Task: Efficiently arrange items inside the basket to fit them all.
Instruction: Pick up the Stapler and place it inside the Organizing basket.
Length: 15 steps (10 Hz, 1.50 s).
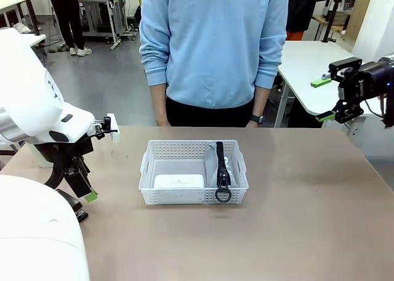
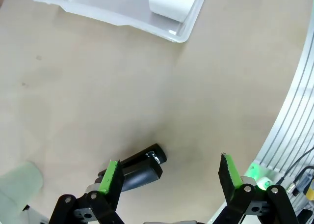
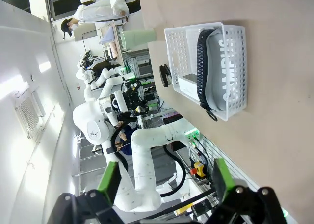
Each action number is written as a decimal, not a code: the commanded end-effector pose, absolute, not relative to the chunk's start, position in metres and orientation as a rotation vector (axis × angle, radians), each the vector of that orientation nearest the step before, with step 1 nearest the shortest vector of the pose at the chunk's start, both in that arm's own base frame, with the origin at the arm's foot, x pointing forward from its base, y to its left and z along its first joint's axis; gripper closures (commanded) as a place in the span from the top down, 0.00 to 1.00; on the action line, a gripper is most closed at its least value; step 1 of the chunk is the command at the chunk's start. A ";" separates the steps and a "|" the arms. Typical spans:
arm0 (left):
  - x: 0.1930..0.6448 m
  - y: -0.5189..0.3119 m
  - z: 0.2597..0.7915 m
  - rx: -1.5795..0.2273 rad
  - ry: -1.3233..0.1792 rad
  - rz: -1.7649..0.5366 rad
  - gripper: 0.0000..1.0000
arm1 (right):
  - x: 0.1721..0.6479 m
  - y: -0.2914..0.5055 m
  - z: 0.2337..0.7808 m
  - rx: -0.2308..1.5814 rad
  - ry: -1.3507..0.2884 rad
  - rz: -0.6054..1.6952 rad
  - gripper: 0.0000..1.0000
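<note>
One basket, four single items, two grippers.
One white rectangular plastic basket (image 1: pixel 178 196) with lattice sides; one white rounded rectangular box (image 1: pixel 178 181); one grey zip pouch (image 3: pixel 225 62) with black strap; one small black stapler (image 2: pixel 142 171); one pale green plastic cup (image 2: pixel 19 184); two black, green-padded grippers: left gripper (image 2: pixel 169 162), right gripper (image 3: pixel 167 164).

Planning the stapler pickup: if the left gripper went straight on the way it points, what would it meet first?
Probably the black stapler, lying just inside one finger; otherwise the bare table. Depth is unclear.
</note>
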<state>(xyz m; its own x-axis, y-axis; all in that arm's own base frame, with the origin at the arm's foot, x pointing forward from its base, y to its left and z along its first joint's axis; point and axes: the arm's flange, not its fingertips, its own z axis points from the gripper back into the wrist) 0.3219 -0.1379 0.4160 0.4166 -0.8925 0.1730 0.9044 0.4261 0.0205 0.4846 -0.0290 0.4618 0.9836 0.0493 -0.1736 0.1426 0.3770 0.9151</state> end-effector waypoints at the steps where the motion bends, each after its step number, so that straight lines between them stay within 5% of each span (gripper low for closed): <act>1: 0.327 -0.135 0.413 -0.142 -0.079 -1.023 1.00 | 0.484 -0.030 0.464 1.175 0.187 -0.050 1.00; 8: 0.345 -0.083 0.406 -0.234 -0.066 -0.640 1.00 | 0.484 -0.030 0.464 1.175 0.187 -0.050 1.00; 12: 0.348 -0.063 0.399 -0.137 -0.153 -0.707 1.00 | 0.484 -0.030 0.464 1.175 0.187 -0.050 1.00; 15: 0.362 -0.065 0.409 -0.217 -0.086 -0.623 1.00 | 0.484 -0.030 0.464 1.175 0.187 -0.050 1.00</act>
